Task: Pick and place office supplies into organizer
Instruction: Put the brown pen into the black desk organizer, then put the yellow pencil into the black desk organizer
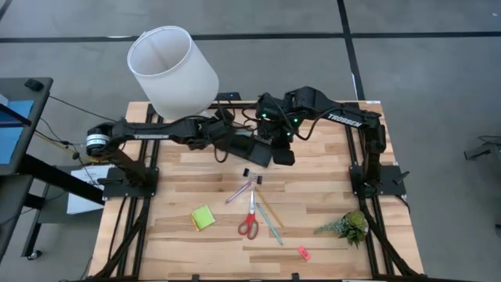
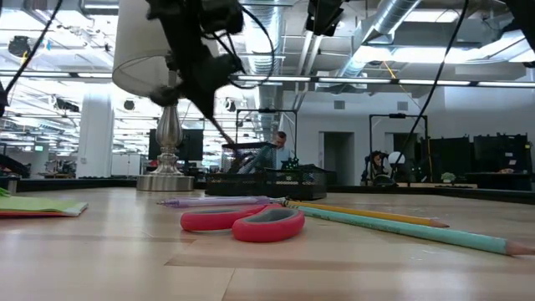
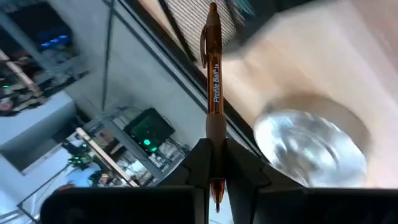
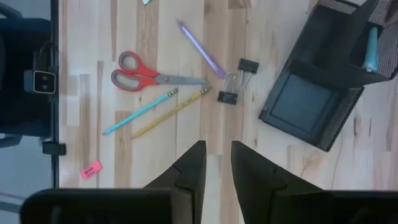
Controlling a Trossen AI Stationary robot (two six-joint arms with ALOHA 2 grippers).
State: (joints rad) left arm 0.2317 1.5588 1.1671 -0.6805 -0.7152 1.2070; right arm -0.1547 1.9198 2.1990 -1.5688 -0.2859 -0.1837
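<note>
Right now the left gripper is clamped on a brown pen, held up near the lamp and just beside the black organizer, which sits at the far middle of the table. To finish this step well, I would judge the pen should be brought upright over the taller cup section, lowered until its tip is inside, and only then let go, so it does not tip out onto the low tray. The right gripper hovers empty above the table, jaws slightly apart. Red-handled scissors, a purple pen, a teal pencil, a yellow pencil, black clips, a green sticky-note pad and a pink eraser lie loose on the pale wooden table. Beyond it is an open workshop, with a person seated far off.
</note>
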